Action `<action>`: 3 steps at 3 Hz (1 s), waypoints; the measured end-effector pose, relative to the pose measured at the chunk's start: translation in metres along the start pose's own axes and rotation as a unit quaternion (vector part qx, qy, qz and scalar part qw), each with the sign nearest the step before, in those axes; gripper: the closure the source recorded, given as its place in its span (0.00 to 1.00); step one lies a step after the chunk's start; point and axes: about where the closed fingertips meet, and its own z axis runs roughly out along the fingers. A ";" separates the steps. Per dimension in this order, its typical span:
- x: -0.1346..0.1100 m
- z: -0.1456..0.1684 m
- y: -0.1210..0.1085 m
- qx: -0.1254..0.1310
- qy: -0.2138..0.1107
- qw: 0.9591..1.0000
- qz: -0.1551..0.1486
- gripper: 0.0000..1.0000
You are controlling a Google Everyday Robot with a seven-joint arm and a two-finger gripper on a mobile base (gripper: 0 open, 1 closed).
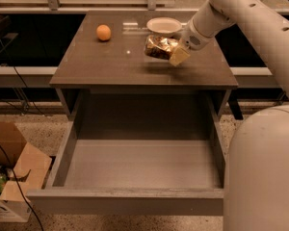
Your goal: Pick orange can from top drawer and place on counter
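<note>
The orange can is a wrinkly gold-brown metallic can, on its side just above the right half of the counter. My gripper comes in from the upper right and is opening at the can's right end; one pale yellow finger shows below the can. The top drawer stands pulled fully open below the counter, its grey floor bare.
A round orange fruit sits on the counter's back left. A white bowl sits at the back, right behind the can. A cardboard box stands on the floor at left. My white arm and base fill the right side.
</note>
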 end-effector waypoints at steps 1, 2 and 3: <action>0.003 0.009 -0.013 0.004 0.007 1.000 0.017 0.60; 0.007 0.019 -0.020 0.003 0.011 0.999 0.030 0.37; 0.008 0.023 -0.020 0.000 0.013 0.999 0.031 0.14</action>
